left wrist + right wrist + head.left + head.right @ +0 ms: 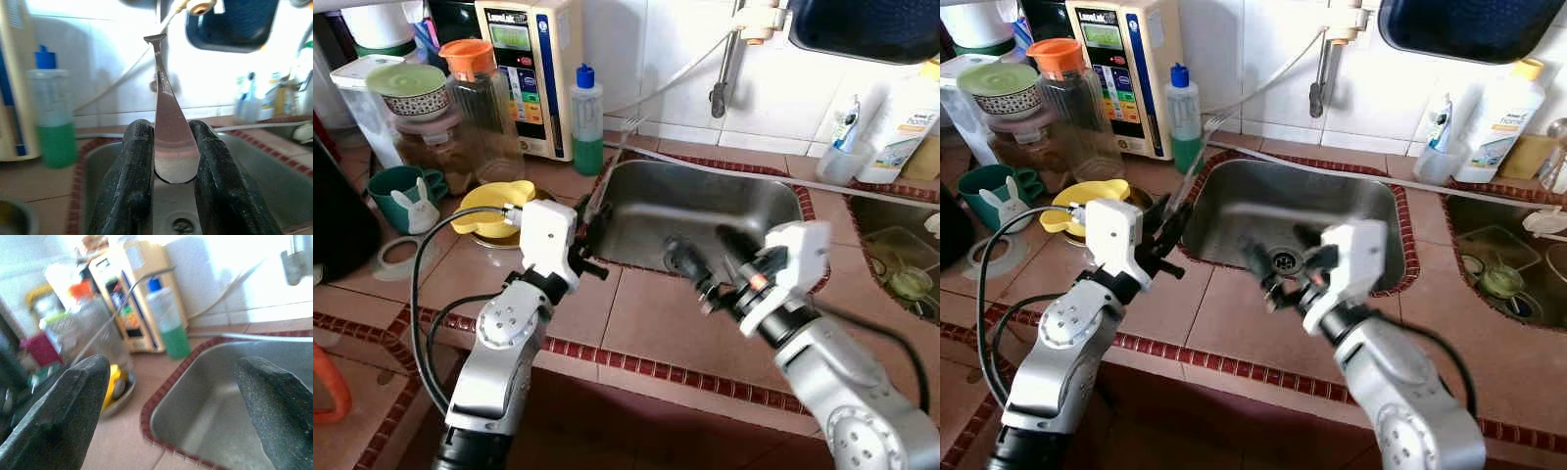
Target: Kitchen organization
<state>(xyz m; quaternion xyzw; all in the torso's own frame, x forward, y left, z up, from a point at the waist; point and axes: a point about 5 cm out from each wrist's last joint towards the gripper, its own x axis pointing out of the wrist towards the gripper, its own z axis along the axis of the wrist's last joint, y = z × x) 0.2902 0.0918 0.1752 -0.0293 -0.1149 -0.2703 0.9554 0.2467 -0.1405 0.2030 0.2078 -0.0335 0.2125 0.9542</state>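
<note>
Black fingers (134,181) of the left gripper (590,227) pinch a steel fork (168,132) by its handle end at the sink (705,211) edge; light, stiff, likely slippery. The right gripper (703,262) hangs wide open, empty, over the basin.

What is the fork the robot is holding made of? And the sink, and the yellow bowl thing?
The fork in the left hand looks like polished metal: silvery and mirror-shiny. The sink looks like brushed steel, grey with a dull gleam. The yellow bowl is probably plastic: a bright, even colour with soft rounded edges, though I can't be sure.
</note>
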